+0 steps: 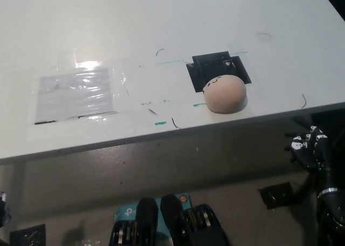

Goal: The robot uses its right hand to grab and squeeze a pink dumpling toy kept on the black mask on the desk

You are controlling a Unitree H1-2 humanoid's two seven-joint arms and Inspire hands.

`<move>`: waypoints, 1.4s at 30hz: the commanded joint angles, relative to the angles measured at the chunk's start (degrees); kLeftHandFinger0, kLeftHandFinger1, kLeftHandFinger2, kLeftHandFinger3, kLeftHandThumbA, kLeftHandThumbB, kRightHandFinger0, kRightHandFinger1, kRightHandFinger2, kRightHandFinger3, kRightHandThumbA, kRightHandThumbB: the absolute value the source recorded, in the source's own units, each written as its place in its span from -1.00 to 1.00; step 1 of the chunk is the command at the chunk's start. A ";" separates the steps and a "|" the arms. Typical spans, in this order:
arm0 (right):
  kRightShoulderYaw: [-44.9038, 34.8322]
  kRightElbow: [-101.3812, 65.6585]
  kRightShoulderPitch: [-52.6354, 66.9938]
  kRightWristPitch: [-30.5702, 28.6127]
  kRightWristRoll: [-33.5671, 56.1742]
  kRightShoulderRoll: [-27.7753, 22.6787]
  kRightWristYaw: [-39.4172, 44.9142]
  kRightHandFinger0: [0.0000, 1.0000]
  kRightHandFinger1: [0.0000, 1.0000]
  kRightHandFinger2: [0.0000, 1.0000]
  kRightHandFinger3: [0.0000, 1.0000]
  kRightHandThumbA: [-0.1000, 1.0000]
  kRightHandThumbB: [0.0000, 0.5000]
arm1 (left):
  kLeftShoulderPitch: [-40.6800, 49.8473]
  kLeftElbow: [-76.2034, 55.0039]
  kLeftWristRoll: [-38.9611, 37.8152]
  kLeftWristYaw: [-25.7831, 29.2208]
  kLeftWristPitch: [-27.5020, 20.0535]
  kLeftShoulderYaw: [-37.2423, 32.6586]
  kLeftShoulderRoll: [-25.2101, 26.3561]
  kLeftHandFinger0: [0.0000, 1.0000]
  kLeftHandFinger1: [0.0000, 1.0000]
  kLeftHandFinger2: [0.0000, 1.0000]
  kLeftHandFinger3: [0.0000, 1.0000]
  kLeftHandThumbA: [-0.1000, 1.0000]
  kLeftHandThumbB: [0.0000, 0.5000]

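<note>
We see the pink dumpling toy (225,93) on the near edge of the black mask (216,68). The right hand (308,145) is just off the desk's near edge, holding nothing, fingers seemingly loosely curled. We should raise it, open wide, and close from above.

pink dumpling toy (225,93): 1 | black mask (218,67): 1 | plastic sheet (82,95): 1
</note>
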 commanded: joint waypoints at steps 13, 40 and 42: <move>8.50 -7.92 -17.36 1.31 -2.12 -7.34 8.20 -0.51 -0.27 0.24 0.94 -0.75 -0.31 | -0.82 -2.24 -1.46 -0.96 -0.54 0.78 1.09 -1.00 -1.00 -0.85 -0.83 0.84 1.00; 26.89 4.68 -25.98 -1.59 -15.52 -13.16 14.84 1.00 1.00 1.00 1.00 0.15 0.70 | -1.70 -1.91 -0.79 -1.35 -1.04 0.56 1.87 -1.00 -1.00 -0.89 -0.85 0.86 1.00; 27.08 6.73 -26.68 -2.22 -16.32 -12.60 14.00 1.00 1.00 1.00 1.00 0.13 0.75 | -1.70 -1.91 -0.71 -1.31 -1.10 0.52 1.85 -1.00 -1.00 -0.90 -0.84 0.87 1.00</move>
